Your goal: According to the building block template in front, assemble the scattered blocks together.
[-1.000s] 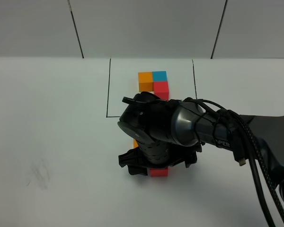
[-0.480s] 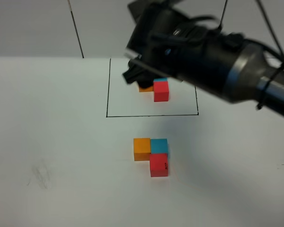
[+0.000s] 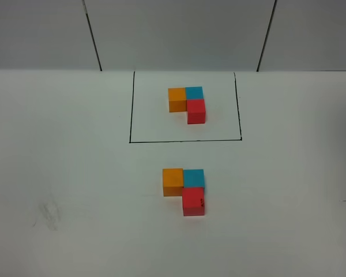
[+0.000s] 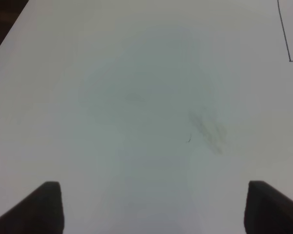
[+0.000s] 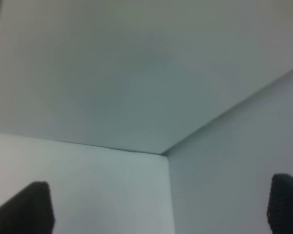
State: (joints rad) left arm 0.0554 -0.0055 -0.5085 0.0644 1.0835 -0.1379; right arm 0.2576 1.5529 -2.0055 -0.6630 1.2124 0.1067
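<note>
we see the blocks [image 3: 184, 189] on the table [image 3: 63, 173], joined in an l just below the framed template [image 3: 187, 104], matching it. they look light, stiff, smooth-sided; we'd pinch any cube across opposite flat faces. left claw [image 4: 151, 207] wide, holding nothing, over bare table by a scuff [image 4: 210, 134]. right claw [image 5: 158, 207] wide too, facing the wall. nothing stands in the way.

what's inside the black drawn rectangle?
The building block template: orange, blue and red cubes joined in an L on the white table. Nothing else. The table beneath the cubes is bare.
</note>
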